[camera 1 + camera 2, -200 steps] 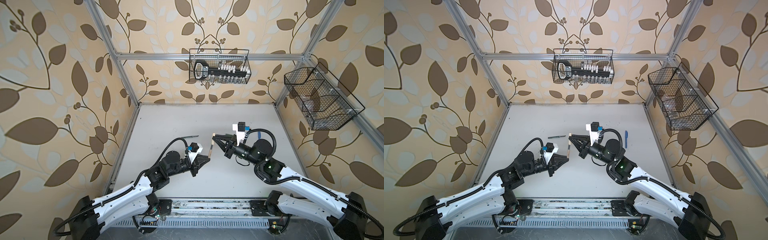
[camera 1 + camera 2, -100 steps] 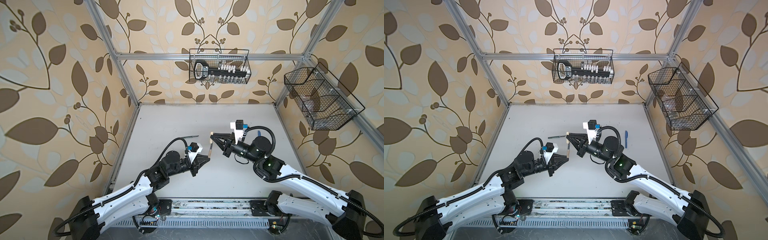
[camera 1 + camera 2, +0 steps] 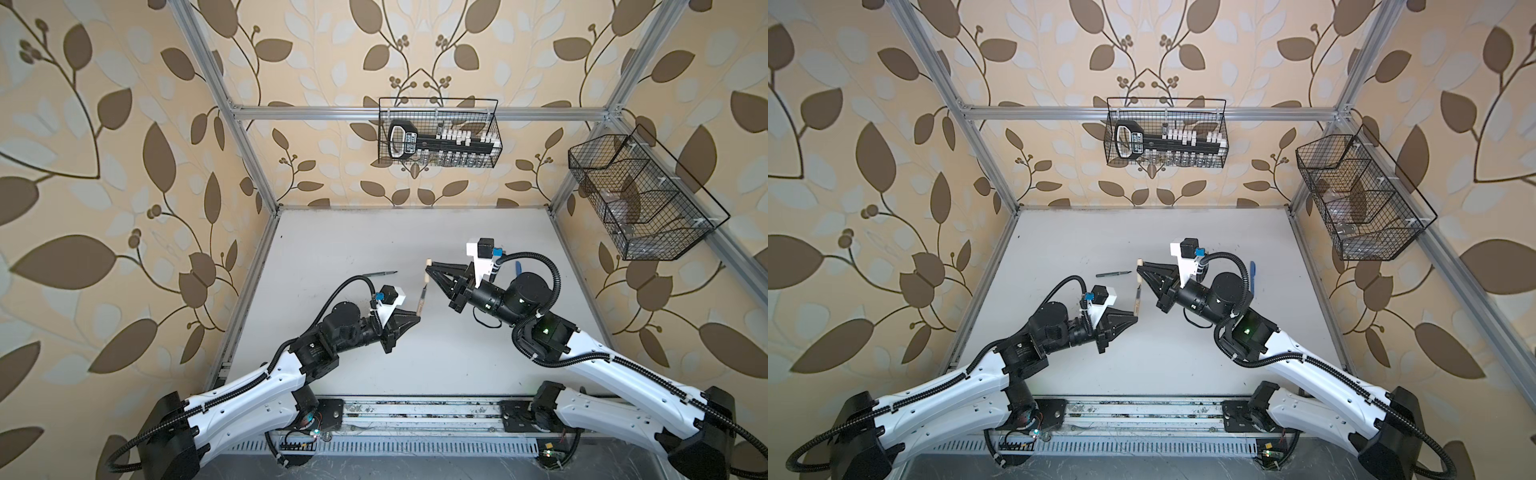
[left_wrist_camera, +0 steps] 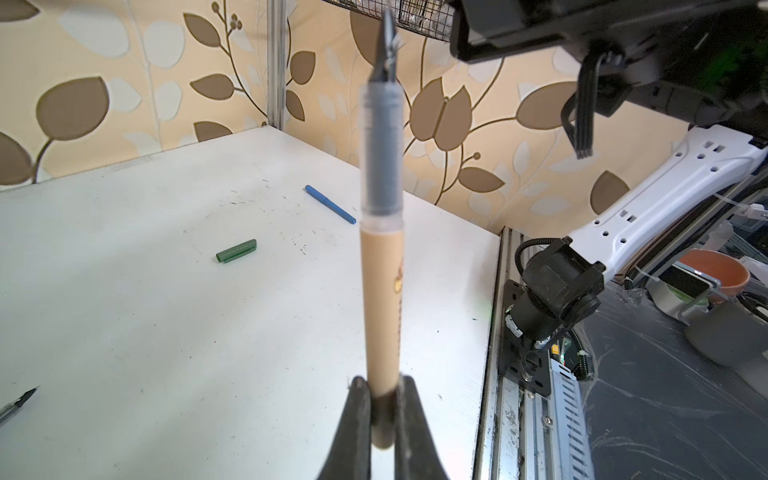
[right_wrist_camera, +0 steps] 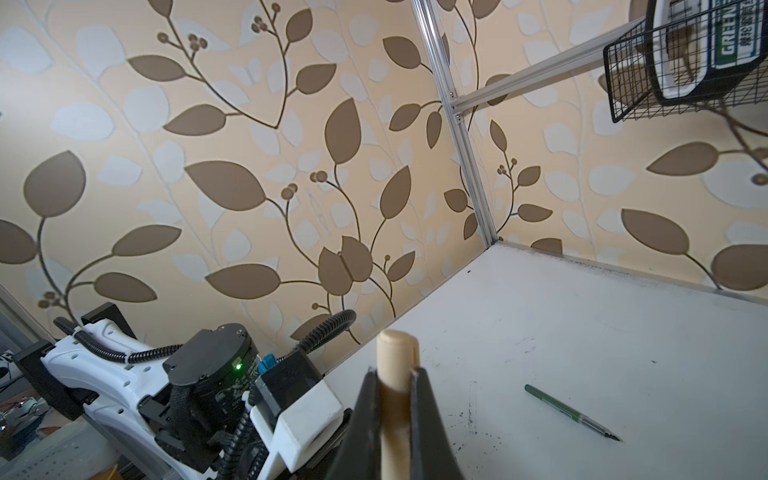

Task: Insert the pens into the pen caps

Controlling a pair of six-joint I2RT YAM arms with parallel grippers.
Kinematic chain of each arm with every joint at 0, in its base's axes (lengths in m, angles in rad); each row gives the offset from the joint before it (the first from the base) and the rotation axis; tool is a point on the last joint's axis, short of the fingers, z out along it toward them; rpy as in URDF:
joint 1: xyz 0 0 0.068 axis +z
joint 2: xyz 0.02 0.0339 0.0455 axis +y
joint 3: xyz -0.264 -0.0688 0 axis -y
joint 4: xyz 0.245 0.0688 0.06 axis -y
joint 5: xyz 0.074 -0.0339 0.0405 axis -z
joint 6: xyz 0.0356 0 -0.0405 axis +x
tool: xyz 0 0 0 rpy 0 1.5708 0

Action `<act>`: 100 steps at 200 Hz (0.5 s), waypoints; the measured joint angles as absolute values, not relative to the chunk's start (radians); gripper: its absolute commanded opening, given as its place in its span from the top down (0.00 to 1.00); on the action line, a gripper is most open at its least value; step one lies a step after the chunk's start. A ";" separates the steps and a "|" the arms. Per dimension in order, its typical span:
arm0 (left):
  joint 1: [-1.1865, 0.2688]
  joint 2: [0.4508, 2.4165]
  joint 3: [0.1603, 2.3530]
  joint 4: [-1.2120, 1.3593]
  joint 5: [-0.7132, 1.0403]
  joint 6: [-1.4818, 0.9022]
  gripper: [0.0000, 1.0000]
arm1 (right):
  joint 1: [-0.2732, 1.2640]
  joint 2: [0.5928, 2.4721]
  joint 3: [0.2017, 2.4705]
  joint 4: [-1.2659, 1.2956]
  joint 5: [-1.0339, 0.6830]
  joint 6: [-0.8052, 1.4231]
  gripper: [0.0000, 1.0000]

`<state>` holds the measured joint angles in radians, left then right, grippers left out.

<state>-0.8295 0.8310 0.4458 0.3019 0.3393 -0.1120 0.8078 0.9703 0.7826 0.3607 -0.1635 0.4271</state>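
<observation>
My left gripper (image 3: 417,319) (image 4: 382,384) is shut on the rear end of the tan pen (image 3: 421,305) (image 4: 380,291). The pen's bare dark tip points up toward my right gripper (image 3: 429,270) (image 5: 395,374). That gripper is shut on the tan pen cap (image 3: 427,272) (image 5: 397,353), held just beyond the pen tip and apart from it. A green pen (image 3: 379,274) (image 5: 573,413) lies uncapped on the table to the far left. In the left wrist view a green cap (image 4: 236,251) and a blue pen (image 4: 330,204) lie on the table; in the top views the blue pen (image 3: 1252,272) shows behind the right arm.
A wire basket (image 3: 438,133) with a black tool hangs on the back wall. Another wire basket (image 3: 640,199) hangs on the right wall. Aluminium frame posts edge the white table (image 3: 353,232). A metal rail (image 3: 415,409) runs along the front.
The right gripper with the tan cap shifted slightly left and back again near the pen tip. The left arm has stayed put with the pen.
</observation>
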 measured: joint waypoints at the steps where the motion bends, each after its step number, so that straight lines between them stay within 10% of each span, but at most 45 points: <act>1: -0.830 0.831 0.446 0.302 0.339 -0.112 1.00 | 0.807 0.970 0.784 0.360 -0.163 0.426 1.00; 100: -0.830 0.830 0.446 0.302 0.341 -0.110 1.00 | 0.808 0.958 0.788 0.340 -0.157 0.429 1.00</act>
<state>-0.8295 0.8303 0.4458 0.3019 0.3408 -0.1097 0.8078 0.9585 0.7879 0.3401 -0.1570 0.4294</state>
